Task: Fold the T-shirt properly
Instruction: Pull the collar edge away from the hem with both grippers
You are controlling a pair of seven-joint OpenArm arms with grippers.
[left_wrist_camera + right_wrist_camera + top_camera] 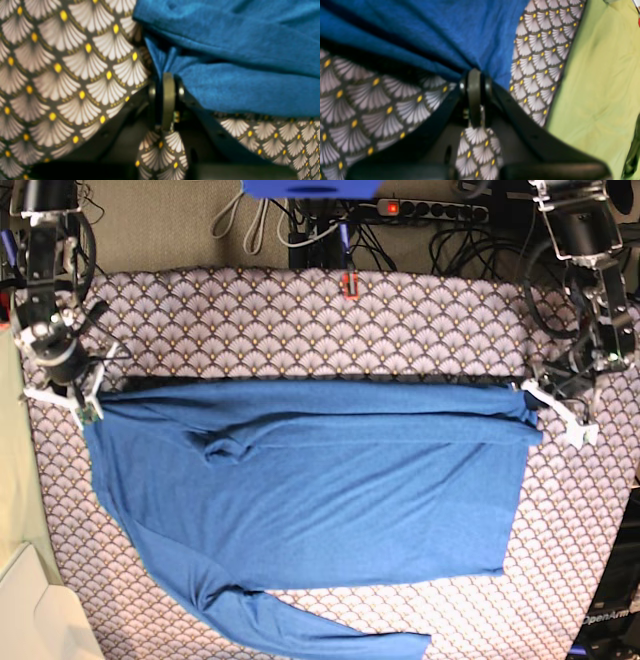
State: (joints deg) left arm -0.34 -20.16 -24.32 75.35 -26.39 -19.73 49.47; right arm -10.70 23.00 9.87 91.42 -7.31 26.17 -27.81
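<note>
The blue T-shirt (pixel 310 490) lies spread across the patterned table, its top edge folded over in a long band, one sleeve trailing at the bottom. My left gripper (pixel 527 393) is at the shirt's right upper corner, shut on a pinch of blue fabric (pixel 172 62), as the left wrist view shows (pixel 166 77). My right gripper (pixel 92 402) is at the left upper corner, shut on bunched fabric (pixel 475 55), seen in the right wrist view (pixel 475 73). Both corners are held well above the cloth.
The table is covered by a fan-patterned cloth (pixel 300 320) with yellow dots. A yellow-green surface (pixel 600 75) borders the table on my right arm's side. Cables and a power strip (pixel 430 210) lie beyond the far edge. A pale box (pixel 30 620) sits at the bottom left.
</note>
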